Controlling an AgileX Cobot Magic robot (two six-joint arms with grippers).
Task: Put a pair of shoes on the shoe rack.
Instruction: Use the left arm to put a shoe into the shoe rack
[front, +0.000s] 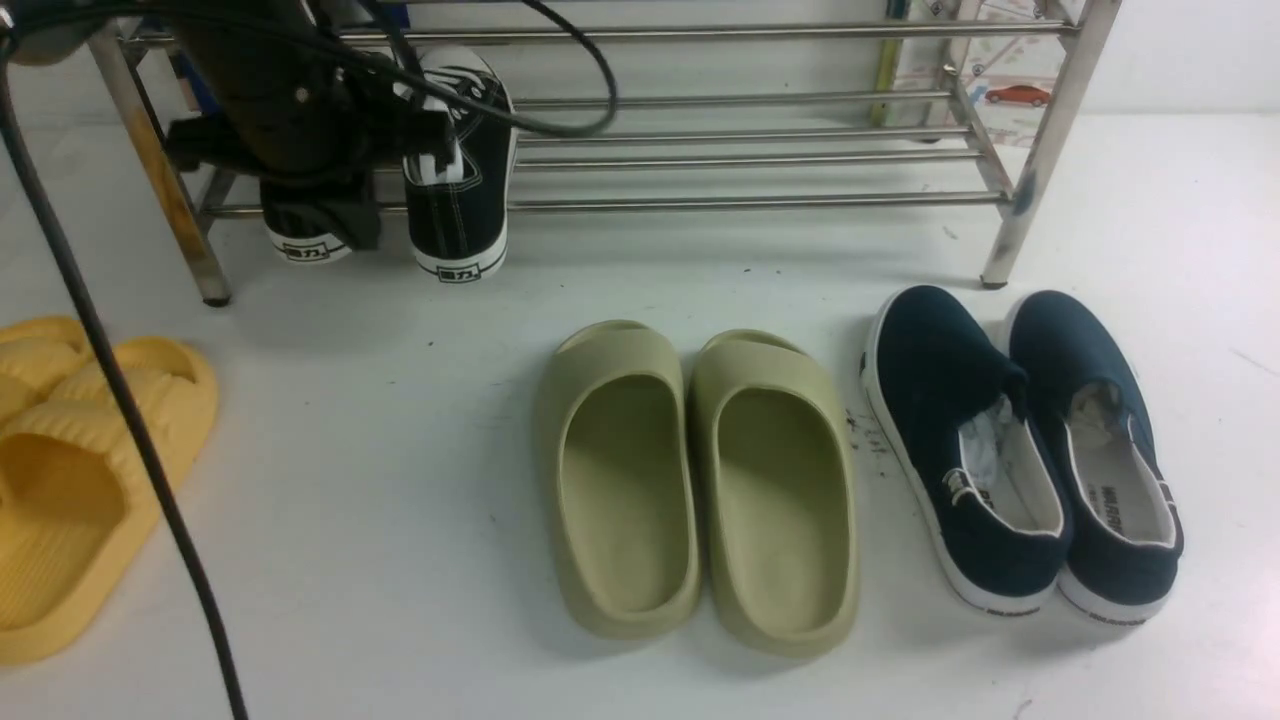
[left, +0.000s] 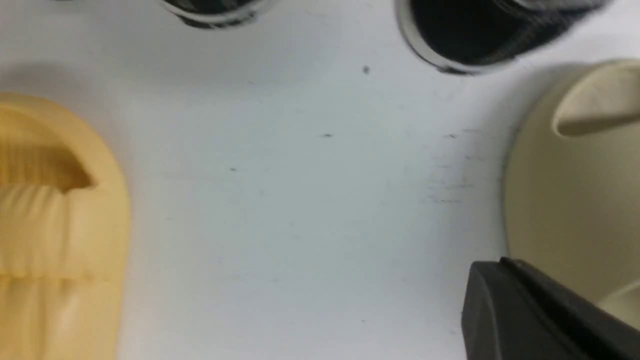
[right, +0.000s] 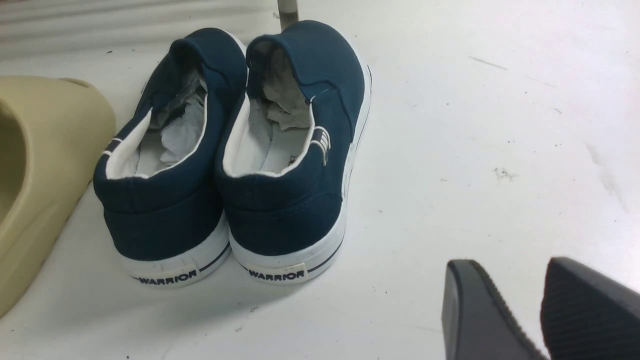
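Black lace-up sneakers (front: 458, 200): both on shoe rack (front: 750, 203), left end of lower shelf, heels overhanging front bar. Left gripper (left: 497, 272): jaws closed, empty. Right gripper (right: 512, 267): jaws narrowly parted, empty. Advised: back out straight and level, clear of overhanging heels.

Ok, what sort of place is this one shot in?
Probably a lab mock-up of a home entryway: a steel shoe rack on a bare white floor, with green slides and slip-ons lined up before it.
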